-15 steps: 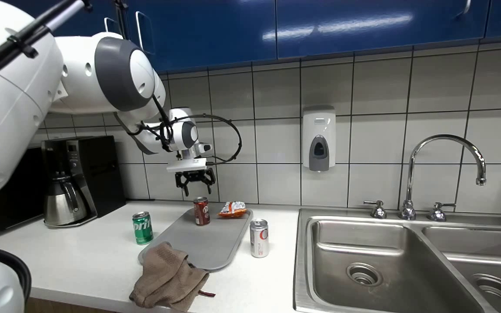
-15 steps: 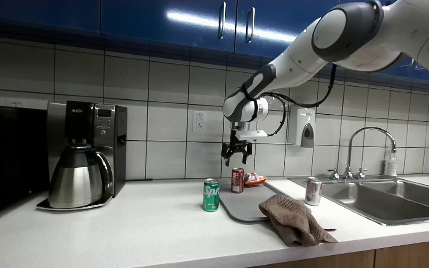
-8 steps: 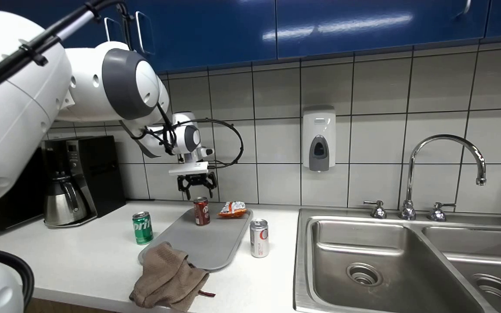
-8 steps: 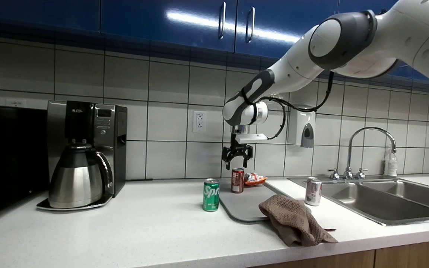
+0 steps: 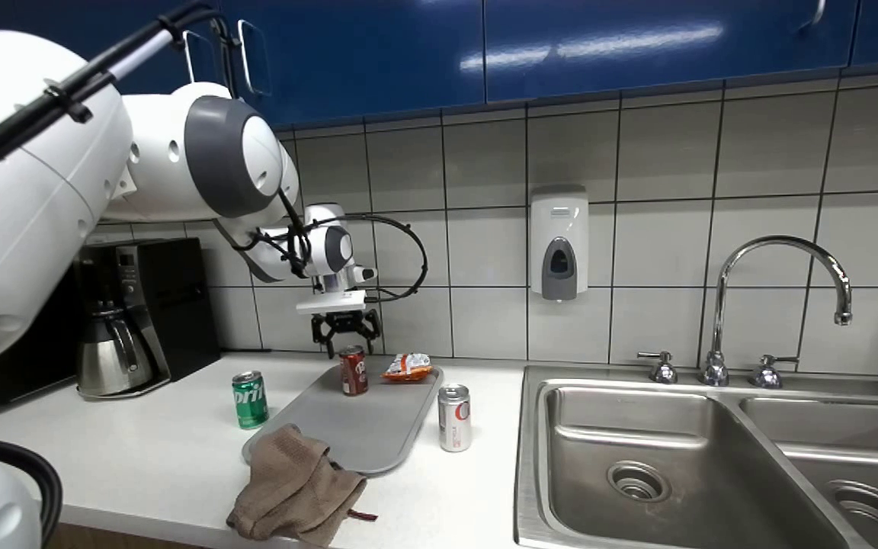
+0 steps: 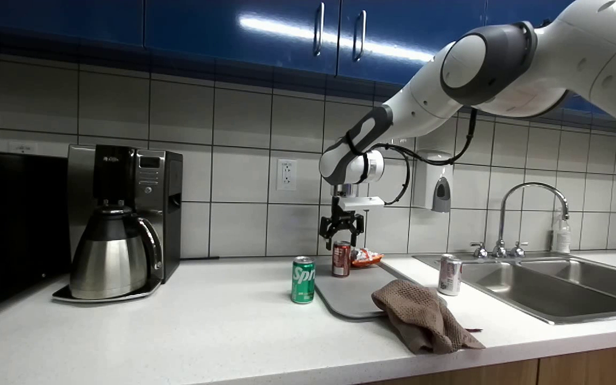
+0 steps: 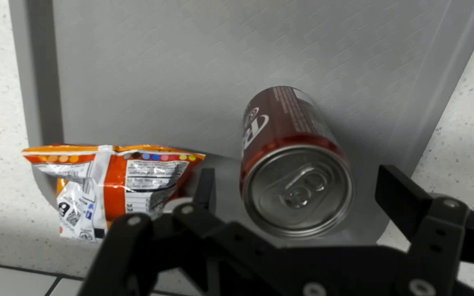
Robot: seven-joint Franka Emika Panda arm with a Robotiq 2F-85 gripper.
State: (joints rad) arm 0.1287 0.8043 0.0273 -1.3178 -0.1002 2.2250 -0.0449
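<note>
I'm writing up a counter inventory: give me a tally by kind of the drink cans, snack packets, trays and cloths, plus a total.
Drink cans: 3 (red can, green can, silver can)
Snack packet: 1
Tray: 1
Cloth: 1
Total: 6

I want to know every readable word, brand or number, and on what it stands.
"Spri": green can, the rest out of sight.
Red can: large white letters, partly hidden, unclear.
Silver can: red letter unclear, small print blurred.
Snack bag: print too blurred.
Coffee maker: lettering too small.
Soap dispenser: label too small.
Wall outlet: label too small.
</note>
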